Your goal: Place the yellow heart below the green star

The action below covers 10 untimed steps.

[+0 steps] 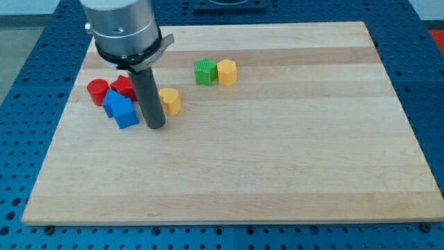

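The yellow heart (170, 101) lies on the wooden board, left of the middle. The green star (205, 71) sits up and to the right of it, touching a yellow hexagon block (227, 71) on its right. My tip (155, 127) is on the board just left of the yellow heart and slightly lower in the view, with the rod partly covering the heart's left edge. I cannot tell if it touches the heart.
A red cylinder (98, 91), a red block (124, 86) and two blue blocks (113, 101) (125, 113) cluster left of my tip. The arm's grey body (123, 28) covers the board's upper left. The board's edges (229, 221) border a blue perforated table.
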{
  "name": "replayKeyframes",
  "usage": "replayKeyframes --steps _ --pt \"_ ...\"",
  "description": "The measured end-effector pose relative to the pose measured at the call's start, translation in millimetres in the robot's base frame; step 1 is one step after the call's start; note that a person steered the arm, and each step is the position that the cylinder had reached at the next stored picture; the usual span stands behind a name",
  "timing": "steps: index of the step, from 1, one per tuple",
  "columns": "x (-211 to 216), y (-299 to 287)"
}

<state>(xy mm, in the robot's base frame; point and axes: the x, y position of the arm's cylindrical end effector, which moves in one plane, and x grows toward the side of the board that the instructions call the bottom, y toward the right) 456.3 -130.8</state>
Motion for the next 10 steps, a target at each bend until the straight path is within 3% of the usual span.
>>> replayKeyframes --steps 4,10 --pt "-35.6 22.1" --pt "-49.5 54.6"
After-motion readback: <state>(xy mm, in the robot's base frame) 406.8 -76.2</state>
